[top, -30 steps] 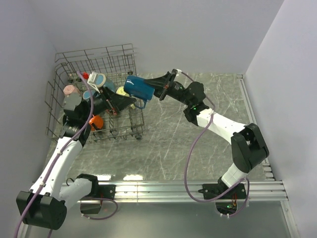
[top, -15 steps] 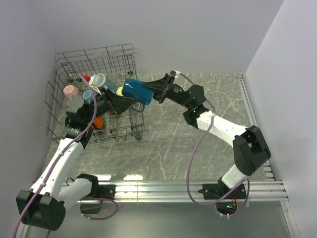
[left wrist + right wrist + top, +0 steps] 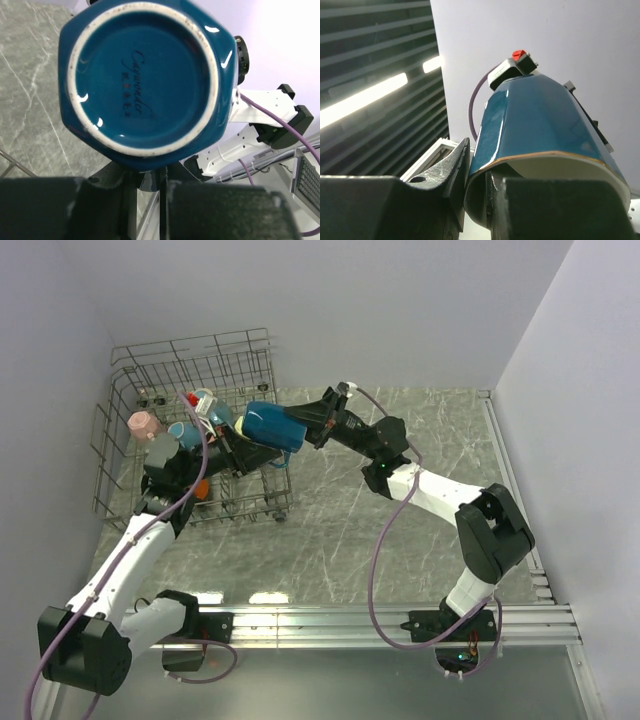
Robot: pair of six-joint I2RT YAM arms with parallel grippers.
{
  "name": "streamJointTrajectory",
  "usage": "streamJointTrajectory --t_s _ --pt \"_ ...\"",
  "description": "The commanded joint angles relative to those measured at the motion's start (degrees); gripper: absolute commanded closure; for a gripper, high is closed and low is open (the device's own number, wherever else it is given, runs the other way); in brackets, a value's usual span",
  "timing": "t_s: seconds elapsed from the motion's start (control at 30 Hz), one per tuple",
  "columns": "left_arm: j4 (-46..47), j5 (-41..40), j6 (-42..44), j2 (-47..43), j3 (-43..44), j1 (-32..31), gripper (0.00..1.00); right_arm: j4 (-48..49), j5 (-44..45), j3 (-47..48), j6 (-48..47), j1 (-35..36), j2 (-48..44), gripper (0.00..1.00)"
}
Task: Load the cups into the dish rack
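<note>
The blue mug [image 3: 145, 80] is shiny and smooth, like glazed clay, with a rough pale ring under its bottom. Beside the mug, the dish rack [image 3: 200, 360] is thin grey metal wire. Under the mug, the bench [image 3: 340, 530] looks like smooth grey stone with white lines.

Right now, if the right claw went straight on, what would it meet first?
Past the dark blue mug it grips, probably the left claw at the mug's far end, above the dish rack.
</note>
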Motion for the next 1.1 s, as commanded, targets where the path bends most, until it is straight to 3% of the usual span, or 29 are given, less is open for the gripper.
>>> streamJointTrajectory --t_s 0.0,0.07,0.3,0.43,0.63,0.83,1.07 --pt "-0.67 1.70 1.31 -1.54 3.54 -1.97 0.95 7.97 -0.65 1.78 26.04 2.22 -0.41 1.00" --pt "-1.74 1.00 2.19 -2.68 3.55 -2.06 1.00 8.41 -0.92 1.43 26.30 2.40 -0.23 1.00" --pt "-10.25 -5.68 5.09 -5.67 4.68 -2.32 1.00 10.95 -3.37 -0.24 26.83 2.58 0.21 1.00" --pt "-18.16 -9.90 9.39 -7.52 6.53 -2.32 1.00 11.84 -6.62 0.19 25.26 2.49 1.18 0.65" --pt "-25.11 -14.47 12.12 -9.45 7.68 -2.32 1.00 8.16 -12.24 -2.17 20.17 2.22 0.30 0.54" --pt "-30.39 -20.36 14.58 -10.68 9.70 -2.24 1.00 1.30 -16.74 -3.58 14.80 0.64 -1.63 0.53" --pt "-30.48 -25.98 13.09 -10.60 10.84 -0.48 1.00 2.52 -17.53 -7.80 15.41 -0.33 -2.51 0.53"
